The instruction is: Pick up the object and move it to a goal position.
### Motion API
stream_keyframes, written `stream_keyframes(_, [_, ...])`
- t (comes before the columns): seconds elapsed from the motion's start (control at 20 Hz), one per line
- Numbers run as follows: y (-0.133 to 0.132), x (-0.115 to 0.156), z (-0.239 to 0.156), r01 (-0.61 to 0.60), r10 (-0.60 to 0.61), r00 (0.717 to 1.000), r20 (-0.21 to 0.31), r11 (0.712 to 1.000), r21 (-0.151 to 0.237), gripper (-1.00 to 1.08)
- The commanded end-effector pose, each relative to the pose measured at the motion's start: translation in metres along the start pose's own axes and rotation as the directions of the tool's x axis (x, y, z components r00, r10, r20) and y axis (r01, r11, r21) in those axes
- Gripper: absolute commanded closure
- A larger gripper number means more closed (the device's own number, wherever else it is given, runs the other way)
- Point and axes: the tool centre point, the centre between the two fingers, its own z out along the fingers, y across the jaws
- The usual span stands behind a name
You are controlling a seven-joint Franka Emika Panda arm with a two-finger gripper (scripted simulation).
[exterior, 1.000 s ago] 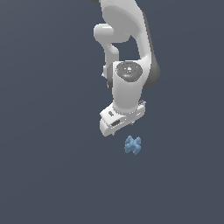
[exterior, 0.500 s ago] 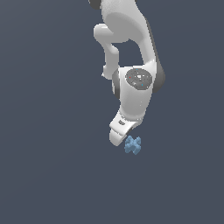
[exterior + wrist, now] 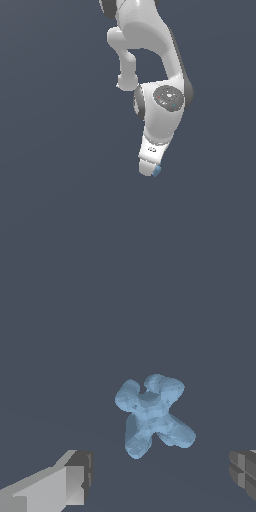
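Wrist view shows my gripper (image 3: 162,476) spread wide, holding nothing, the blue cross piece (image 3: 152,415) lying on the floor between my fingers (image 3: 75,478). Its lumpy arms sit skewed, so closing now could pinch one lobe and flick it away.

Small light-blue cross-shaped piece, lying flat

The piece (image 3: 152,414) is matte and lumpy, with four stubby arms spread out in an X; in the exterior view only a blue sliver (image 3: 157,171) of it shows.
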Motion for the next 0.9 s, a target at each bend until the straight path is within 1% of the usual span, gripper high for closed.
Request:
stream_keyframes(0.0, [0.001,0.005,0.002,0.065,-0.065,0.998,0.0,0.998,0.0,-0.92])
stream_keyframes(0.2, [0.002,0.011,0.005,0.14,-0.14,0.99,0.001,0.99,0.0,-0.92])
stream_keyframes(0.4, [0.003,0.015,0.006,0.19,-0.19,0.982,0.001,0.982,-0.001,-0.92])
stream_keyframes(0.6, [0.003,0.017,0.007,0.215,-0.215,0.977,0.001,0.977,-0.001,-0.92])
stream_keyframes(0.85, [0.003,0.016,0.009,0.213,-0.213,0.977,0.001,0.977,0.0,-0.92])
